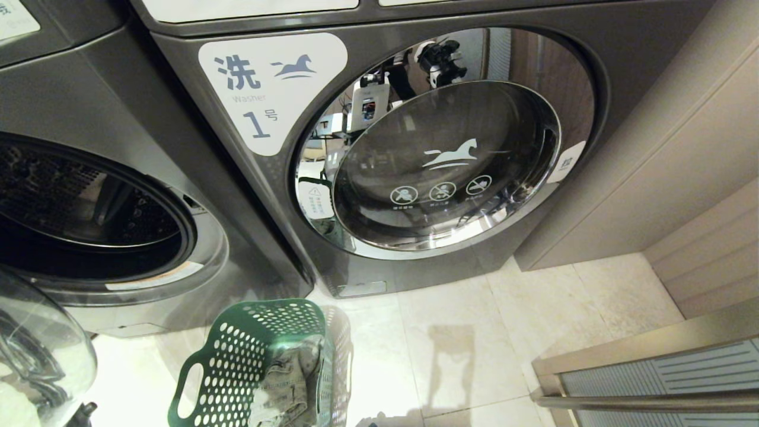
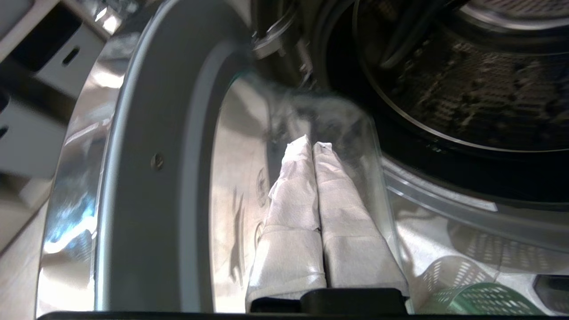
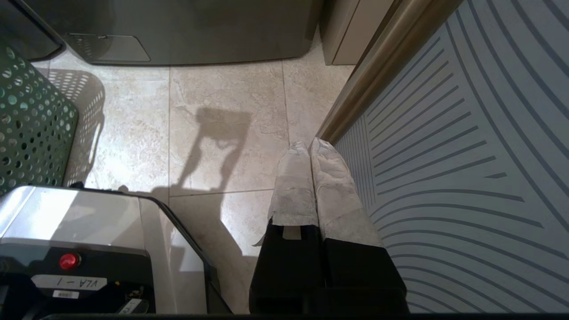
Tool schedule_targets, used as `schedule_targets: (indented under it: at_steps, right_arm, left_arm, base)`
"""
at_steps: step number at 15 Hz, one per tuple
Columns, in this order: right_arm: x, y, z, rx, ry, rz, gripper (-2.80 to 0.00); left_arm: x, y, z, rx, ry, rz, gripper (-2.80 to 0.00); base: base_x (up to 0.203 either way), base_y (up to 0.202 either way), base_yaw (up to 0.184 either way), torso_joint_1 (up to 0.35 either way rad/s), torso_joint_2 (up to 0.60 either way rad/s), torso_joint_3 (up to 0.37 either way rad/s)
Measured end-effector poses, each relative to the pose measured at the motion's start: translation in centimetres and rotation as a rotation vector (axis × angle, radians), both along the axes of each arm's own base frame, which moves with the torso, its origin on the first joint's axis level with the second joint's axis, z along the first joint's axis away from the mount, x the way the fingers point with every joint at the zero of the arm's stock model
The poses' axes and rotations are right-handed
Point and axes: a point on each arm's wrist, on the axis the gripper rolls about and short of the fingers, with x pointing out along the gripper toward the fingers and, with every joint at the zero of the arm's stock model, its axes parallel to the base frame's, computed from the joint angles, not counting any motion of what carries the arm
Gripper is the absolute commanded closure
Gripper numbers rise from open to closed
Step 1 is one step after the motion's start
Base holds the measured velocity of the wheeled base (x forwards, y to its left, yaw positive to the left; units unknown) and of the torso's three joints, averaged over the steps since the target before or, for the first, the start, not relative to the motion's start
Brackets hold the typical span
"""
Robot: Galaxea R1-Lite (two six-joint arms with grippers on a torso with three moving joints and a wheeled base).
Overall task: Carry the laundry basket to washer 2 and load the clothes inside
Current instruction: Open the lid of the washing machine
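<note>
The laundry basket (image 1: pixel 261 362) stood on the pale tiled floor (image 1: pixel 474 367) at about six o'clock in the head view, its far rim just short of the seam between the two grey machines. The clothes (image 1: pixel 287 379) lay bundled inside it against the wall on the three o'clock side, well below the rim.

At nine o'clock the open machine (image 1: pixel 89 201) showed its dark drum mouth, ringed by a chrome lip, with a white label strip below it. Its glass door (image 1: pixel 35 350) swung out toward seven o'clock, the curved edge reaching close to the basket's slot handle (image 1: pixel 190 385). The shut machine marked 1 (image 1: pixel 439 154) filled twelve o'clock, its chrome-rimmed door flush with the front.

The left gripper (image 2: pixel 313 146) hung beside the inner face of the open door, its white-wrapped fingers pressed together with nothing between them, tips pointing toward the drum opening (image 2: pixel 466 89) at one o'clock in the left wrist view. The door's grey inner frame (image 2: pixel 146 178) ran close along one side of the fingers, and the basket's green rim (image 2: pixel 484 302) showed just past them.

The right gripper (image 3: pixel 310 144) hung low over bare floor, fingers clenched on nothing, tight against the brass-edged panel (image 3: pixel 444 155). Open tiles stretched between that panel and the basket, up to the foot of the shut machine
</note>
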Motion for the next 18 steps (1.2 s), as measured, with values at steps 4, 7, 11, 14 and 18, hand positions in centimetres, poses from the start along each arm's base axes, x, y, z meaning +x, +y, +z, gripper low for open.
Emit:
schedule_targets:
  at_steps: [4,7,11,14,18]
  right_arm:
    - [0.0,0.0,0.0,0.0,0.0,0.0,0.0]
    - [0.0,0.0,0.0,0.0,0.0,0.0,0.0]
    - [0.0,0.0,0.0,0.0,0.0,0.0,0.0]
    - [0.0,0.0,0.0,0.0,0.0,0.0,0.0]
    - [0.0,0.0,0.0,0.0,0.0,0.0,0.0]
  left_arm:
    - [-0.6,1.3,-0.7,-0.03,0.019,0.071,0.0]
    - [-1.3,2.1,-0.9,-0.03,0.029,0.145,0.0]
    - [-2.4,3.2,-0.6,-0.008,0.035,0.208,0.0]
    - [-3.8,4.2,-0.4,0.015,0.062,0.27,0.0]
    - [-4.5,4.5,-0.3,0.03,0.07,0.303,0.0]
  base:
    - [0.0,0.0,0.0,0.0,0.0,0.0]
    - [0.0,0.0,0.0,0.0,0.0,0.0]
    - [0.0,0.0,0.0,0.0,0.0,0.0]
    - [0.0,0.0,0.0,0.0,0.0,0.0]
    - [0.0,0.0,0.0,0.0,0.0,0.0]
